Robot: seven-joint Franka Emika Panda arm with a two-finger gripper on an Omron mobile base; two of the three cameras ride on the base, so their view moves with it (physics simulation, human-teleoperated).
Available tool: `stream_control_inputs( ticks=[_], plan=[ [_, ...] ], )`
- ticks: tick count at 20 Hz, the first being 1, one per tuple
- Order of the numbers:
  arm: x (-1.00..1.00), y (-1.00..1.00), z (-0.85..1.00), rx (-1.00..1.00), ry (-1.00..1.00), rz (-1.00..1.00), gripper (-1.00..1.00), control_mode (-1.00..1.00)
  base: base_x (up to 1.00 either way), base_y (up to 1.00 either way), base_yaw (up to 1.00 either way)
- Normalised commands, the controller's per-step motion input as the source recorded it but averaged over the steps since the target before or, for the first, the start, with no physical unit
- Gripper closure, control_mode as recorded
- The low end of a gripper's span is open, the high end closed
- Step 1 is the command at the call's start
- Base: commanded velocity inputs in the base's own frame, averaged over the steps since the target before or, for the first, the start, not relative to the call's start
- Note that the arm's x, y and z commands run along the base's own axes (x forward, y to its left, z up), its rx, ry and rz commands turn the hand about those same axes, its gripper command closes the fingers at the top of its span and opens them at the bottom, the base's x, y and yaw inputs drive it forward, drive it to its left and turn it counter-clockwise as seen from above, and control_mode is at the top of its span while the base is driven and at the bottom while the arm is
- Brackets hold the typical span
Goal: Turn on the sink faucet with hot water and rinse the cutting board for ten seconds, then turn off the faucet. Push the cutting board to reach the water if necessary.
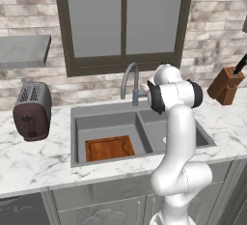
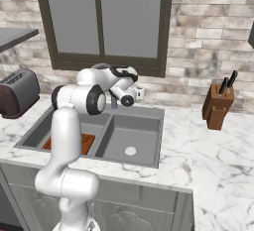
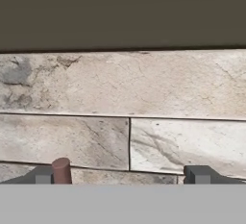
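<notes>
Here one cutting board [image 1: 109, 148] lies flat in the left basin of the sink [image 1: 79, 137], which has two basins. One sink faucet [image 1: 130, 81] stands behind the divider, its red-tipped lever [image 3: 61, 170] beside a fingertip of the released gripper [image 3: 120, 175]. One toaster [image 1: 32, 110] and one knife block [image 1: 225, 86] sit on the white marble tabletop [image 1: 34, 159], under a brick wall and window.

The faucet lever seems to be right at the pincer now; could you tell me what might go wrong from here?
1. In the hand view the lever's reddish tip sits beside one fingertip, not centred in the pincer, so a push may slip off.
2. The cutting board lies in the left basin of the sink, forward of the faucet spout, so water may miss it.
</notes>
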Motion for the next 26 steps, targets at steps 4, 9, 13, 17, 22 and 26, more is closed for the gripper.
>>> stream_control_inputs(
  ticks=[4,9,13,17,22,26],
  plan=[
    [0.06,0.00,0.00,0.00,0.00,0.00,-1.00,-1.00,0.00,0.00,0.00],
    [0.08,0.00,0.00,0.00,0.00,0.00,-1.00,-1.00,0.00,0.00,0.00],
    [0.07,0.00,0.00,0.00,0.00,0.00,-1.00,-1.00,0.00,0.00,0.00],
    [0.04,0.00,0.00,0.00,0.00,0.00,-1.00,-1.00,0.00,0.00,0.00],
    [0.00,0.00,0.00,0.00,0.00,0.00,-1.00,-1.00,0.00,0.00,0.00],
    [0.00,-0.02,0.00,0.00,0.00,0.00,-1.00,-1.00,0.00,0.00,0.00]
  ],
)
